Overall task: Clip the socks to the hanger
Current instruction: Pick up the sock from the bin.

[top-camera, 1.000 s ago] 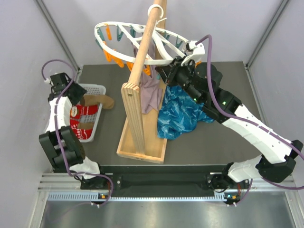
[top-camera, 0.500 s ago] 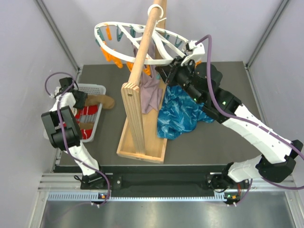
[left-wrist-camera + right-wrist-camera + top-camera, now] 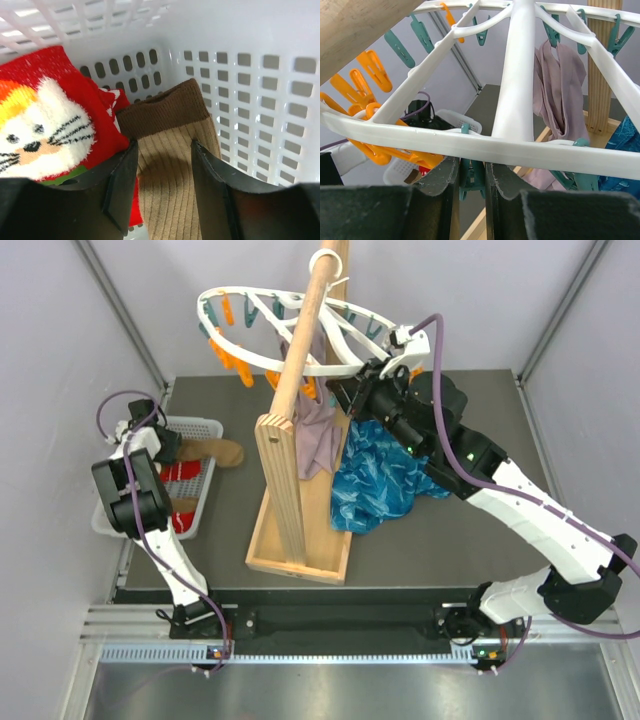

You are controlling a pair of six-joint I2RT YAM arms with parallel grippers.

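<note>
While left gripper (image 3: 163,150) gapes astride tan sock (image 3: 172,200) | cuff points away | right gripper (image 3: 471,167) pinches teal peg (image 3: 471,187)

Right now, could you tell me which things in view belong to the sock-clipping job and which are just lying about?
Job in hand: hanger; teal peg pinched by right gripper; tan-brown sock straddled by open left gripper; red socks.

Lying about: white basket; wooden stand; blue cloth; mauve cloth.
</note>
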